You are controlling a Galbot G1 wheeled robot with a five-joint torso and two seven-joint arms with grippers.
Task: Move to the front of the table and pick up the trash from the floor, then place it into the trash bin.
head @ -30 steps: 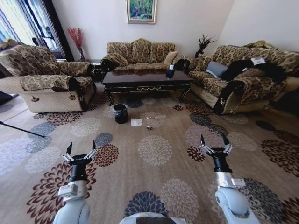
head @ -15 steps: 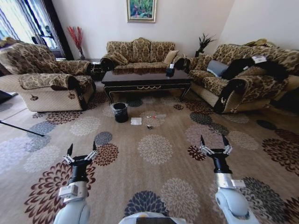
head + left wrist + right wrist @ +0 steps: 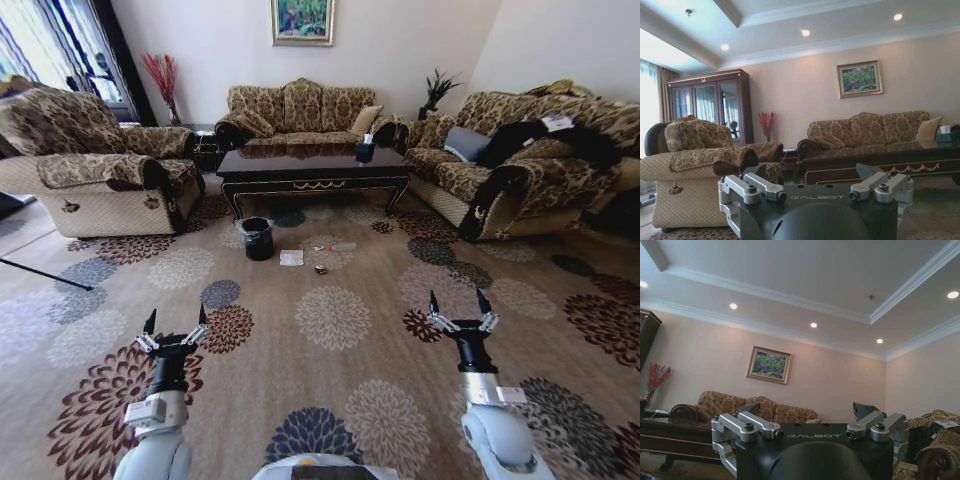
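- The step in hand looks like the drive-up: the table (image 3: 313,168) is seen well ahead across the floor (image 3: 330,370), so nothing can be picked up yet.
- The trash is scattered on the carpet just in front of the table: a white napkin (image 3: 291,258) lying flat, a small dark lump (image 3: 320,270) beside it, and a few tiny scraps (image 3: 322,247) closer to the table. What the scraps are can't be told from here.
- The trash bin (image 3: 257,239) is parked just left of the napkin, near the table's front-left leg, so the carry after a pick should be short.
- The left gripper (image 3: 173,333) is held low in front of the robot on its left, fingers spread wide, nothing in them.
- The right gripper (image 3: 458,314) is held the same way on the right, also spread apart and empty.
- To do this bit well, the base is probably best kept lined up on the napkin rather than the bin, and stopped short of the litter so nothing gets rolled over.
- Room should be left for the torso to bend without the table edge being bumped.
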